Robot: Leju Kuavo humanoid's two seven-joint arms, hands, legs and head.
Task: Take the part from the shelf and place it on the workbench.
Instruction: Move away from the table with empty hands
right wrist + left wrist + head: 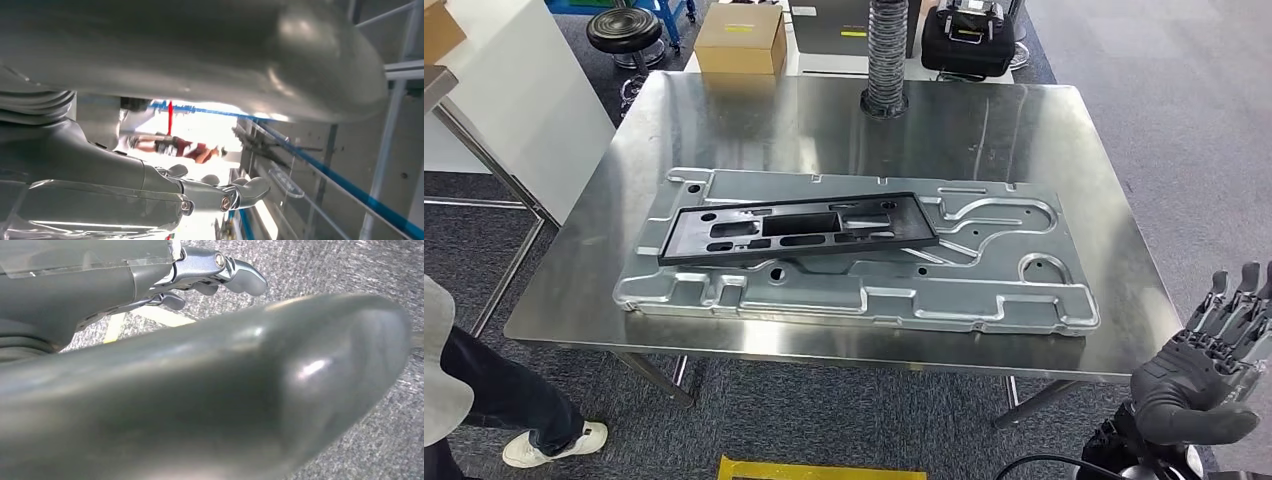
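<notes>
Steel workbench (984,130): stood straight ahead, carrying both parts, bare metal left along the far side and right edge.
Silver stamped panel (984,290): lay flat along the near half of the bench, its near edge close to the bench edge with no overhang visible.
Black frame part (694,235): lay flat on top of the panel, toward its left end, slightly skewed; judged to be the task's part, so the placing looked done.
Right hand (1214,370): hung low off the bench's near-right corner, fingers spread, nothing in it, well apart from the part.
Left hand (190,380): hung over grey carpet, fingers loosely apart, nothing held.
Step in hand: likely just clearing away; best to keep both hands low and outside the bench edge and not nudge the panel's near-right corner.
Risk: skewed frame resting on ribbed metal could have slid if bumped.
White cabinet (514,90): stood left of the bench, out of the way.
Person's leg (494,390): stood at the near-left, near the bench leg; worth a wide berth.
Grey ribbed hose (886,50): came down onto the far edge, well apart from the parts.
Cardboard box (742,38), black case (969,40), stool (624,30): sat behind the bench, no obstruction.
</notes>
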